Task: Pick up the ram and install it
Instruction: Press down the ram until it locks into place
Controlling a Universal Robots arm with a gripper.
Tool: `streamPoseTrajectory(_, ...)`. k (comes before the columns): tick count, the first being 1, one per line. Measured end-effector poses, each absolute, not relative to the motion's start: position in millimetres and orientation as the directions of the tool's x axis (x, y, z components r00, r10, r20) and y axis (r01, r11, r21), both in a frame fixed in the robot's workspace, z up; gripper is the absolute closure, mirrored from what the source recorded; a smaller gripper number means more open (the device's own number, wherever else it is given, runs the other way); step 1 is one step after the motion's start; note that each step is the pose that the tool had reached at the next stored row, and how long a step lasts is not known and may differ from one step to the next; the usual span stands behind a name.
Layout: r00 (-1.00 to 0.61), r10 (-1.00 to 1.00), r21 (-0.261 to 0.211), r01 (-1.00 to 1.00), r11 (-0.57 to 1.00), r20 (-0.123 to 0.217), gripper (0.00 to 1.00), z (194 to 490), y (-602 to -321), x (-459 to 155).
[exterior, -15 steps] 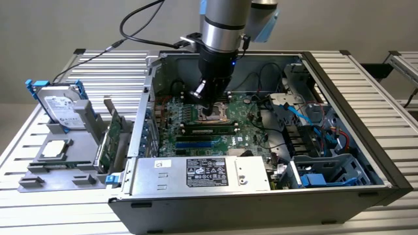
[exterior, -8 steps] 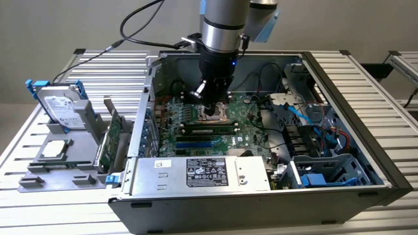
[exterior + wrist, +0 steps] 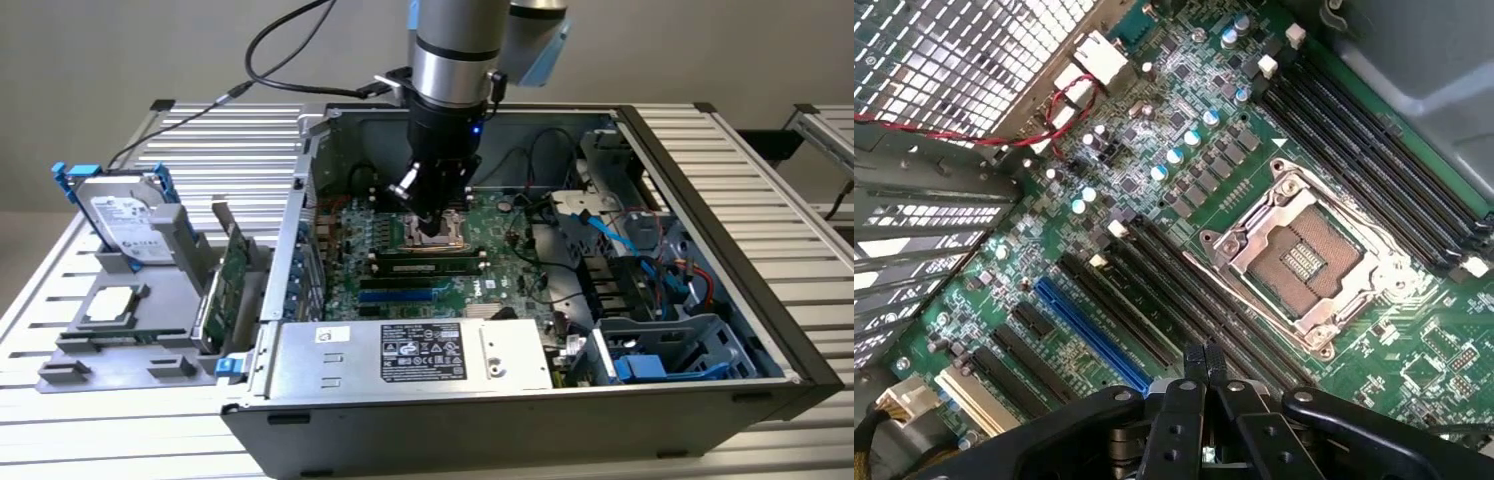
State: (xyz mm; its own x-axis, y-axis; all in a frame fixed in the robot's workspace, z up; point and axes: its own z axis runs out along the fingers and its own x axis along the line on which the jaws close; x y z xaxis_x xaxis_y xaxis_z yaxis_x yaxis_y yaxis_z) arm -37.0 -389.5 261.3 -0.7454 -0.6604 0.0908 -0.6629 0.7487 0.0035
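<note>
One open computer case [image 3: 694, 160] is being carried by a slatted metal table [image 3: 227, 130] across the middle of the exterior view. Inside it, one green motherboard [image 3: 461, 290], one silver power supply [image 3: 414, 355] at the lower edge and one drive cage [image 3: 667, 350] at the lower right are being housed. At the exterior view's left, one grey holder [image 3: 80, 370] is being loaded with one hard drive [image 3: 127, 215] with blue rails and one upright green expansion card [image 3: 230, 270]. The gripper [image 3: 434, 212] [image 3: 1204, 362] is being held low over the memory slots beside the one processor socket [image 3: 1304, 260], its fingers being pressed together on nothing visible. The ram [image 3: 427, 267] appears to be sitting in a memory slot just below that socket in the exterior view.
</note>
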Motion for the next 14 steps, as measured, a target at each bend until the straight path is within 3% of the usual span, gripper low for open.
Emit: streamPoseTrajectory(14, -0.837, -0.542, -0.011, -0.544, 0.839, 0.075, 0.89, 261.3, -389.4, -37.0)
